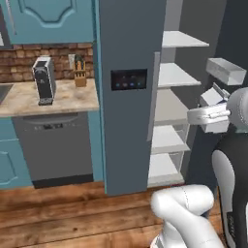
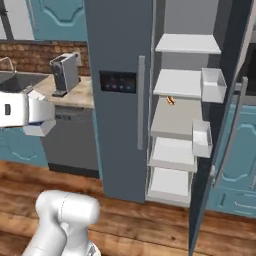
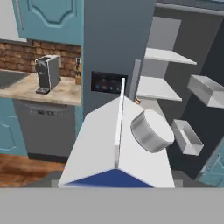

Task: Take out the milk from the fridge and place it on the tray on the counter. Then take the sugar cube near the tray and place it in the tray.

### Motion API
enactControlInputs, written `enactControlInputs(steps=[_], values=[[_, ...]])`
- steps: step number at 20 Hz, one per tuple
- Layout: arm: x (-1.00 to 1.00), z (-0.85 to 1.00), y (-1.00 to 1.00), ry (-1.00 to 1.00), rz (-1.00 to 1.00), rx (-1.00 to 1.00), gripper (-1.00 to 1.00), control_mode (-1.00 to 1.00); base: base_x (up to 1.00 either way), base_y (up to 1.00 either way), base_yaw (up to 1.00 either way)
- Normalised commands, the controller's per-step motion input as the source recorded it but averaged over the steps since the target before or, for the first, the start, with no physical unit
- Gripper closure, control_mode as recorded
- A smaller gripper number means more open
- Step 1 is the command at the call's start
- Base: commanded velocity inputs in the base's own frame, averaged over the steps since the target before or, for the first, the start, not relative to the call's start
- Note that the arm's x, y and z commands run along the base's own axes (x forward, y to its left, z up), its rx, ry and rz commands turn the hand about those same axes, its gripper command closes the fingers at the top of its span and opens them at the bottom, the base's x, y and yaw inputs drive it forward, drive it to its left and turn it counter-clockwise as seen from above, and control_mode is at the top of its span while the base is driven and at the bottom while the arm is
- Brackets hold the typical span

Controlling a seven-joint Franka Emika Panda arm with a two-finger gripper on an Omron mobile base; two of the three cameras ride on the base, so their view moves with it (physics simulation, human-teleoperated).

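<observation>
White gabled milk carton (image 3: 118, 148) is sitting clamped in the gripper (image 2: 30, 117), lower centre; counter (image 3: 48, 89) is lying upper left, tray unseen.

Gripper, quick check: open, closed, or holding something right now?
Gripper: jaws closed on the milk, carried clear of the open fridge.

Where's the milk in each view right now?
Left base view: milk at the right edge, before the shelves.
Right base view: left edge, mid-height.
Hand view: bottom centre, close up.
Shared landmark: the button panel.
</observation>
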Motion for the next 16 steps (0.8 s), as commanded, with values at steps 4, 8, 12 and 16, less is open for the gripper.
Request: enactControlInputs(steps=[4, 8, 12, 16], values=[[0.00, 0.00, 0.00, 0.00, 0.00, 0.00, 1.00, 1.00, -0.54, 0.90, 0.72], [0.00, 0.00, 0.00, 0.00, 0.00, 0.00, 1.00, 1.00, -0.03, 0.13, 1.00], [0.00, 0.00, 0.00, 0.00, 0.00, 0.00, 1.00, 1.00, 0.00, 0.00, 1.00], [0.00, 0.00, 0.00, 0.00, 0.00, 0.00, 1.00, 1.00, 0.00, 0.00, 1.00]])
